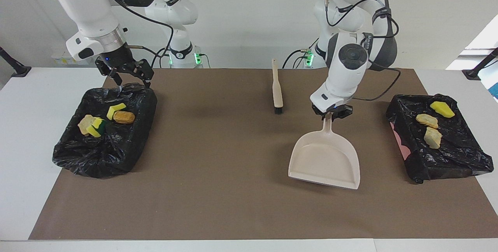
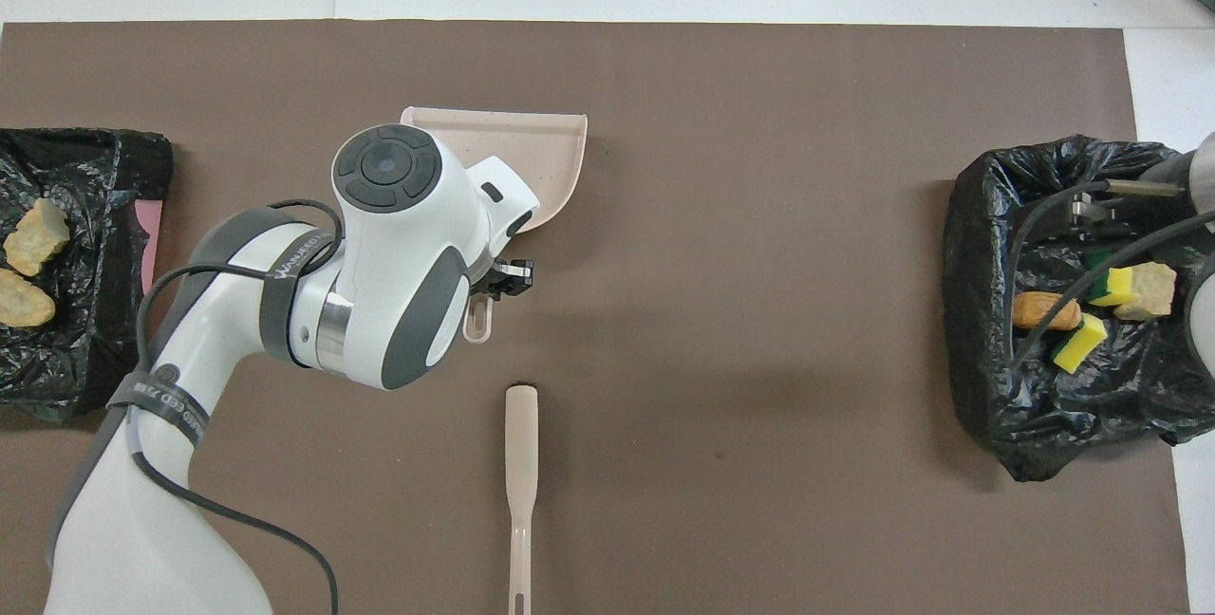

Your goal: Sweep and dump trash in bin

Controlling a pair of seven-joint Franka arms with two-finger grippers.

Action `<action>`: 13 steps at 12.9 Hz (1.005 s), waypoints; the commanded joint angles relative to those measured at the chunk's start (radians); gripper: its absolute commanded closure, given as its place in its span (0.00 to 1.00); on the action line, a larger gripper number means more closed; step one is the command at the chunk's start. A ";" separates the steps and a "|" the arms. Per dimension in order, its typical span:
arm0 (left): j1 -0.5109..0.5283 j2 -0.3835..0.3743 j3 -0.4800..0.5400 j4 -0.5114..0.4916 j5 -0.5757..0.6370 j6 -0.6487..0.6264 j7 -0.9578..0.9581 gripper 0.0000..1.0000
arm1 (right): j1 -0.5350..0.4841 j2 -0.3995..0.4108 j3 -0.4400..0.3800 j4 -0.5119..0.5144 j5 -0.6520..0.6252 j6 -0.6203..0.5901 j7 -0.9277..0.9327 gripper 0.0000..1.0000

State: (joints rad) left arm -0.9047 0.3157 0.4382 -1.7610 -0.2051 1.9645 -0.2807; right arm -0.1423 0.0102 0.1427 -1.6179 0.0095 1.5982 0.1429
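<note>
My left gripper (image 1: 332,114) is shut on the handle of the beige dustpan (image 1: 325,158), whose pan is held above the brown mat; in the overhead view the arm hides part of the dustpan (image 2: 532,145). The beige brush (image 1: 277,88) lies alone on the mat, nearer to the robots. My right gripper (image 1: 130,80) is open and empty over the near rim of the black-bagged bin (image 1: 97,158) at the right arm's end. That bin holds several pieces of trash: a yellow sponge (image 1: 116,110), a tan lump (image 1: 124,117), and a pale chunk with a yellow-green sponge (image 1: 91,125).
A second black-bagged bin (image 1: 447,158) at the left arm's end holds three pieces: a yellow sponge (image 1: 441,109), a tan lump (image 1: 426,119) and a pale chunk (image 1: 432,137). No loose trash shows on the brown mat (image 1: 218,189).
</note>
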 commanded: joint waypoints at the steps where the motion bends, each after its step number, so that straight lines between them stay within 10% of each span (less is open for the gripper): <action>1: -0.030 0.028 0.011 0.006 -0.048 0.049 -0.031 1.00 | -0.016 -0.019 0.005 0.007 0.020 -0.061 0.000 0.00; 5: -0.043 0.068 -0.009 0.002 -0.056 0.066 -0.038 1.00 | 0.013 -0.021 0.001 0.009 0.007 -0.063 0.017 0.00; 10: -0.072 0.063 -0.007 -0.020 -0.050 0.048 -0.035 0.07 | 0.021 -0.022 -0.011 0.010 0.001 -0.058 0.009 0.00; 13: -0.054 0.004 0.002 -0.018 -0.042 0.022 -0.035 0.00 | 0.116 -0.019 -0.104 0.039 0.001 -0.058 0.001 0.00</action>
State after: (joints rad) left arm -0.9569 0.3816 0.4203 -1.7627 -0.2485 2.0115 -0.3115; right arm -0.0919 -0.0033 0.1061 -1.6014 0.0107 1.5469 0.1433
